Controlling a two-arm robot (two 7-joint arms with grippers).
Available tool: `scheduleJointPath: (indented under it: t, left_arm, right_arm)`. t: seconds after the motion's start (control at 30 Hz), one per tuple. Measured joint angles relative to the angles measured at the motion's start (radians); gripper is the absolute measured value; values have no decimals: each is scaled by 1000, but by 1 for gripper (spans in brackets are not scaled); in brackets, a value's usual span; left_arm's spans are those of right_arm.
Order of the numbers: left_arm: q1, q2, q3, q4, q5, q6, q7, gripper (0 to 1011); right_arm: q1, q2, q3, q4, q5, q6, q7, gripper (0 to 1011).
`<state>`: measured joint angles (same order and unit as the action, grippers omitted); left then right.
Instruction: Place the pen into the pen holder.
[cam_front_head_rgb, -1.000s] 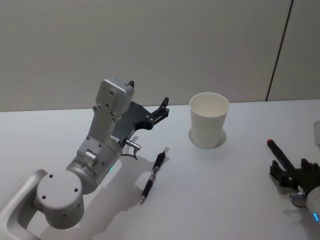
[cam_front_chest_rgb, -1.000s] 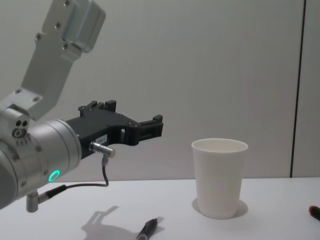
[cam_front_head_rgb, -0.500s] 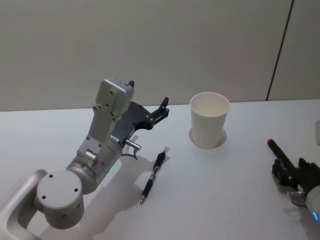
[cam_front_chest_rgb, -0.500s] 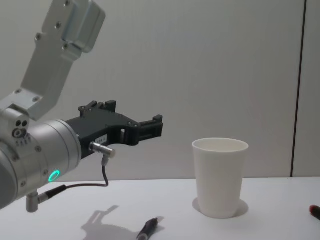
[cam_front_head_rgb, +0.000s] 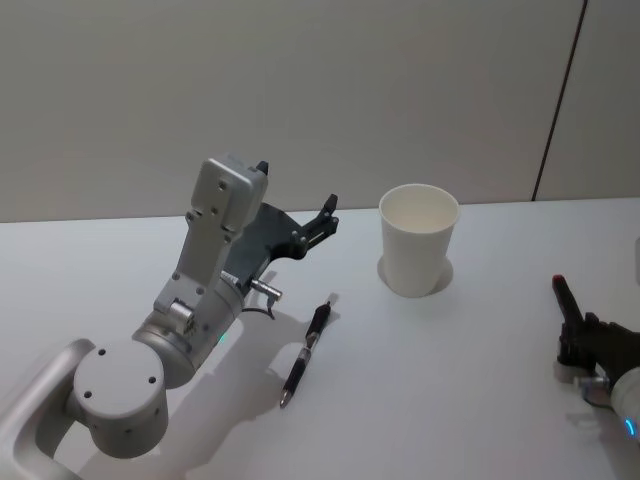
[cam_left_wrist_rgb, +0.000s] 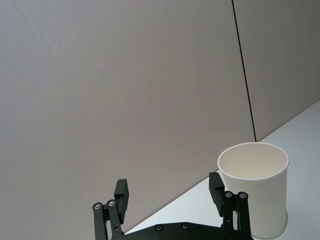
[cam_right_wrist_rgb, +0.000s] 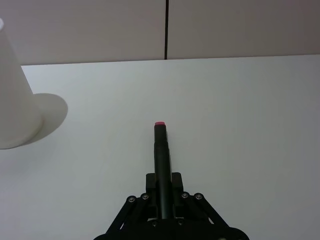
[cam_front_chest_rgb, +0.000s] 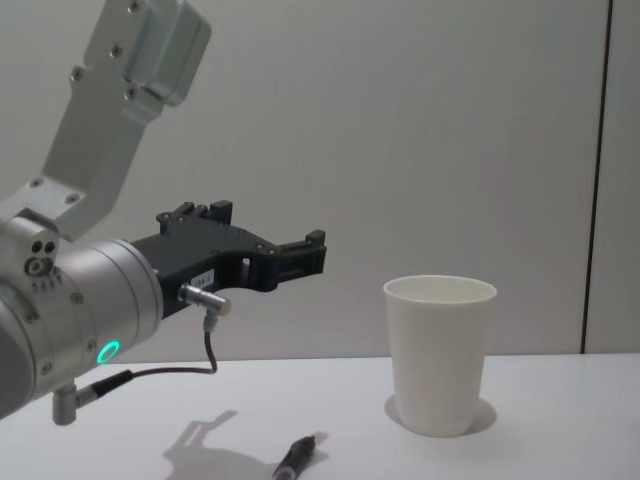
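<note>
Head, chest and wrist views of a white table (cam_front_head_rgb: 450, 410) set against a plain wall (cam_front_head_rgb: 300, 80). The cup (cam_front_head_rgb: 418, 242) (cam_front_chest_rgb: 440, 355) (cam_left_wrist_rgb: 254, 192) (cam_right_wrist_rgb: 12, 100) stands upright, mouth up, toward the far edge of the table.

The right gripper (cam_front_head_rgb: 578, 338) (cam_right_wrist_rgb: 161, 190) sits low over the table, to the right of the cup and nearer the robot, well apart from it. Its fingers are closed around the red-tipped pen (cam_front_head_rgb: 565, 300) (cam_right_wrist_rgb: 161, 150). The pen's dark barrel sticks out ahead of the fingers, red end foremost, over the table.

The left gripper (cam_front_head_rgb: 296, 187) (cam_front_chest_rgb: 270, 225) (cam_left_wrist_rgb: 169, 185) hangs in the air to the left of the cup, apart from it. Its fingers are spread wide with nothing between them. In the chest view it sits a little above the cup's rim.

A black pen (cam_front_head_rgb: 305, 350) (cam_front_chest_rgb: 297, 458) lies flat on the table, left of the cup and nearer the robot, below the left gripper and touching neither gripper.
</note>
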<state>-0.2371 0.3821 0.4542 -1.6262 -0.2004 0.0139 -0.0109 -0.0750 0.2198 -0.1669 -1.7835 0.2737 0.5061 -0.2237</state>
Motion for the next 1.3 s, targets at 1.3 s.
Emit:
scheduleJointPath:
  t: [1.3]
  left_arm:
    - [0,0,0,0,0,0,0,1001]
  right_arm:
    - [45,3,-5,4,-71,-194,166,171]
